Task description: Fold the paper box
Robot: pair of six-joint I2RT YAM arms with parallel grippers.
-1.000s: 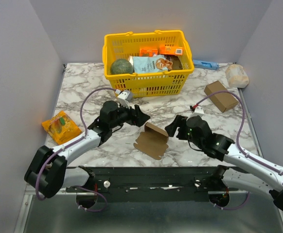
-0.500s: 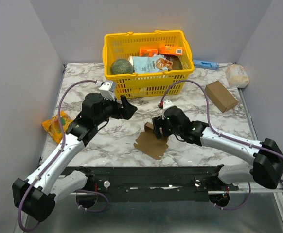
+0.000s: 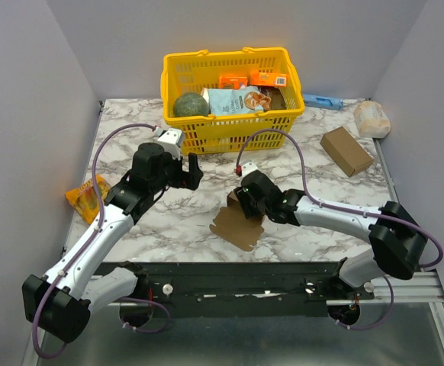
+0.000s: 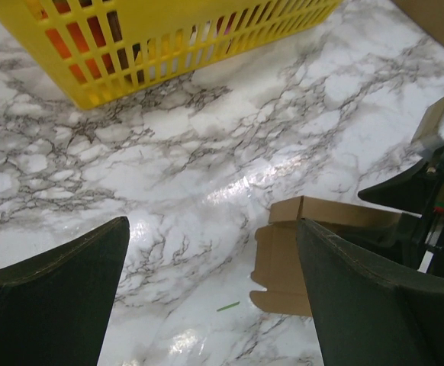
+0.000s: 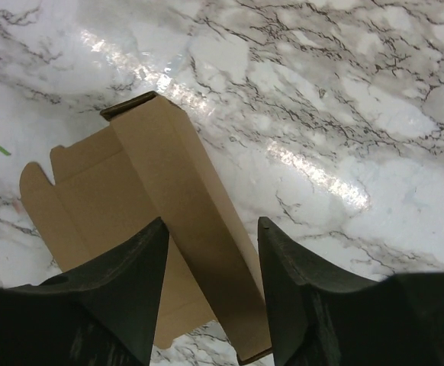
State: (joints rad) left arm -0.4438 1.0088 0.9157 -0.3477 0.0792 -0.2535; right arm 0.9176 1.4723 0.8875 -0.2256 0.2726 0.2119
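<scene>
1. The paper box [image 3: 239,221] lies just below the centre of the top view, on the marble table [image 3: 123,130]. It is mostly flat, with one long panel folded up along its upper right edge.
2. The right gripper [image 3: 242,200] is down on that raised panel. In the right wrist view its fingers [image 5: 130,290] stand one on either side of the panel, very close to it. They are closing but do not pinch it yet.
3. The left gripper [image 3: 194,169] hangs left of centre above bare marble, apart from the box. Its jaws are spread wide and hold nothing.
4. A yellow basket [image 3: 237,131] stands at top centre and a brown carton [image 3: 346,150] at upper right. An orange snack packet [image 3: 85,194] lies at the left edge, partly under the left arm.
</scene>
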